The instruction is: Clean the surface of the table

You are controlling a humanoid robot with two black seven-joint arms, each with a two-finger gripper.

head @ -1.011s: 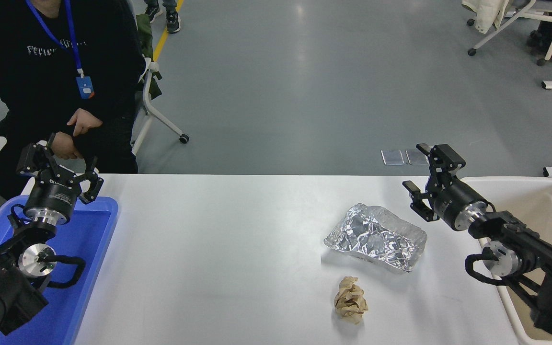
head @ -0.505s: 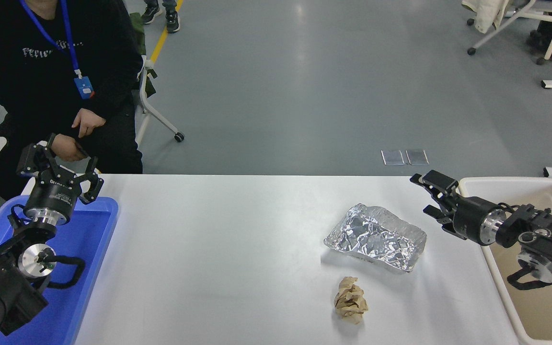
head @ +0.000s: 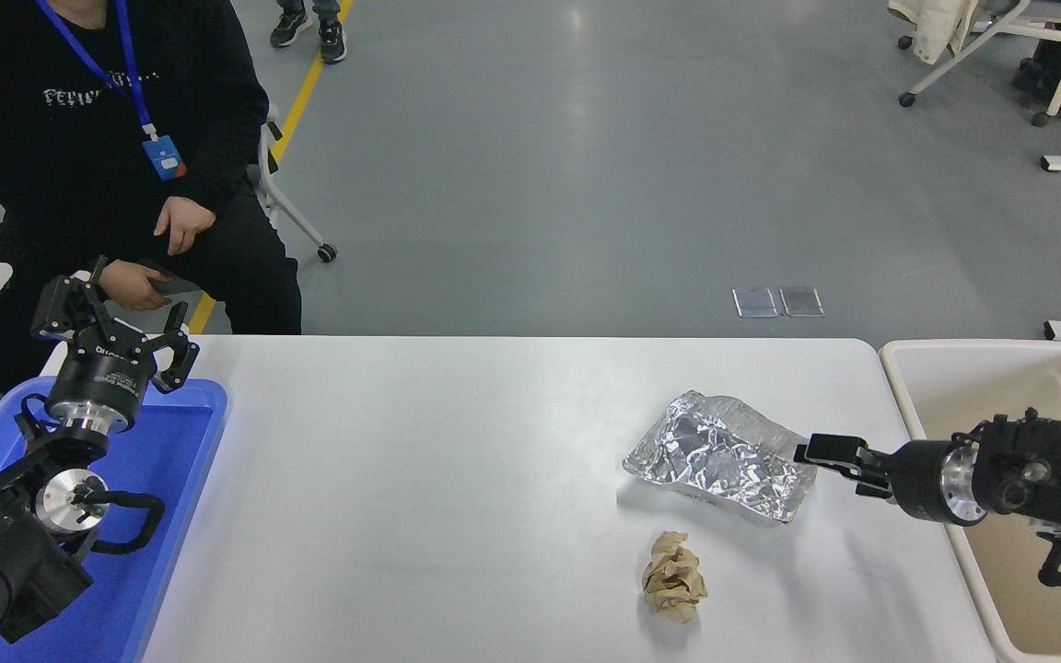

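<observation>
White table surface (head: 457,479) spans frame centre. Right pincer (head: 827,454) low over it, pointing left, tips at right edge of crumpled foil tray (head: 722,454); contact and jaw gap: cannot tell. Brown paper ball (head: 674,576) just in front of tray, clear of arm. Beige tub (head: 1000,387) beside surface's right end, under right arm. Left pincer (head: 111,318) parked over blue tray (head: 171,479), fingers spread, empty. Person (head: 107,157) seated far left.
</observation>
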